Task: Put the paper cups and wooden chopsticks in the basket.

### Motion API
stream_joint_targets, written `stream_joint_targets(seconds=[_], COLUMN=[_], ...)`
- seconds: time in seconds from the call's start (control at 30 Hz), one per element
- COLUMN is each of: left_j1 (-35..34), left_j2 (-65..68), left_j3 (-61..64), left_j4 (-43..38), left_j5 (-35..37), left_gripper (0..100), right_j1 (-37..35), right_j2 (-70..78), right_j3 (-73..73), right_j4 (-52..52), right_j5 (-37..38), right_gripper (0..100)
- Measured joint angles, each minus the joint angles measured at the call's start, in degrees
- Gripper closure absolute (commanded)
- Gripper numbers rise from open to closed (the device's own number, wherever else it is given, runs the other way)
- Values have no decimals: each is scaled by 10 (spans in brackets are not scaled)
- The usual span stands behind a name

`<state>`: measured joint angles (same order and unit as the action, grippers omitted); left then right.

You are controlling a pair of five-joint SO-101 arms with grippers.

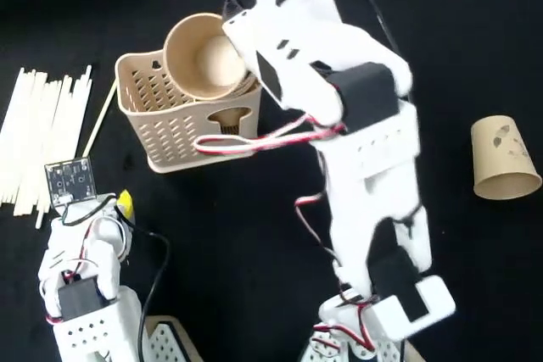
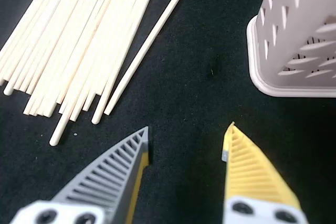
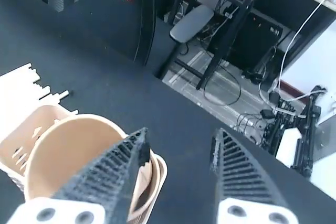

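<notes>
Right gripper (image 3: pixel 179 142) jaws parted, gripping nothing; smooth tan paper cups (image 3: pixel 68 156) nested in the slotted plastic basket (image 3: pixel 13 150) beneath one jaw; left gripper (image 2: pixel 186 132) jaws parted, empty; pale wooden chopsticks (image 2: pixel 79 40) lie loose ahead of them; lying cup (image 1: pixel 505 158) well apart, print illegible.

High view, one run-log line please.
right arm: jaws open over beige slotted plastic basket; brown paper cup: tilted in basket; second cup: lying on black table; pale wooden chopsticks: on table; left arm: jaws open beside them
</notes>
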<state>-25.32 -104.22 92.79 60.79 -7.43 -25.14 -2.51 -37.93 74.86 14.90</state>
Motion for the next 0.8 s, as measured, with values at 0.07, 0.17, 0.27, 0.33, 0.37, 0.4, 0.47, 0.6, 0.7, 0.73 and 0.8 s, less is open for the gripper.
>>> stream_joint_targets(seconds=[0.07,0.17,0.27,0.33,0.37,0.4,0.47,0.6,0.7,0.73,0.8], left_j1=[0,0,0,0,0,0,0,0,0,0,0], left_j2=[0,0,0,0,0,0,0,0,0,0,0], left_j3=[0,0,0,0,0,0,0,0,0,0,0], left_j4=[0,0,0,0,0,0,0,0,0,0,0], left_j5=[0,0,0,0,0,0,0,0,0,0,0], left_gripper=[770,770,770,770,770,770,770,770,770,770,770], right_j1=[0,-10,-45,-62,-65,-67,-69,-69,-69,-69,-69], right_j2=[4,4,0,-6,-9,-9,-9,-9,-9,-9,-4], right_j3=[0,-8,-11,-11,-11,-13,-14,-14,-14,-14,-14], right_j4=[2,21,63,103,120,134,146,147,147,147,135], right_j5=[0,0,0,0,0,0,0,0,1,1,1], right_gripper=[800,800,801,808,832,874,982,949,973,984,986])
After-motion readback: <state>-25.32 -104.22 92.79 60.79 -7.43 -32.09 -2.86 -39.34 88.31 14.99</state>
